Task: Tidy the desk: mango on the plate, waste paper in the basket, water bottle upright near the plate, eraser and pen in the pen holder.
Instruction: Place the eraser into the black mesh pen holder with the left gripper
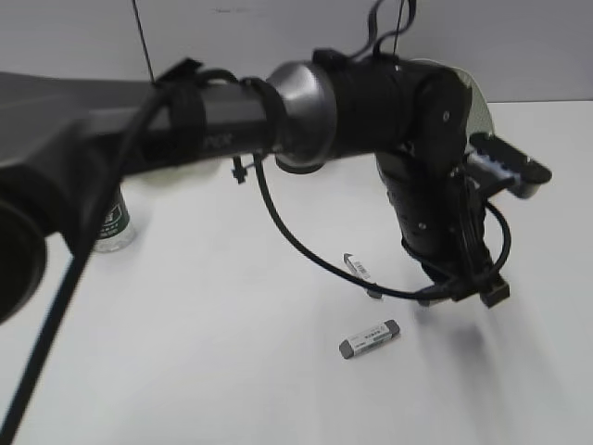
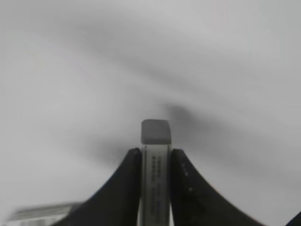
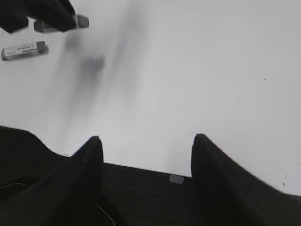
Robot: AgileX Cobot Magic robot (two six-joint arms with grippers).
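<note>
My left gripper (image 1: 449, 287) reaches across to the right side of the white desk (image 1: 232, 371). In the left wrist view it (image 2: 155, 157) is shut on a grey-tipped eraser (image 2: 155, 141) in a white printed sleeve, held just above the desk. A second eraser (image 1: 369, 337) lies flat on the desk nearby and also shows in the left wrist view (image 2: 42, 214) and the right wrist view (image 3: 24, 50). My right gripper (image 3: 146, 141) is open and empty near the desk's edge. The water bottle (image 1: 113, 227) stands upright at the left, half hidden by the arm. Mango, waste paper and pen are out of view.
The left arm's thick black body (image 1: 232, 120) crosses the whole upper exterior view and hides the back of the desk. A pale curved rim (image 1: 480, 102), the basket's, shows behind the wrist. A dark strip (image 3: 141, 188) lies below my right gripper.
</note>
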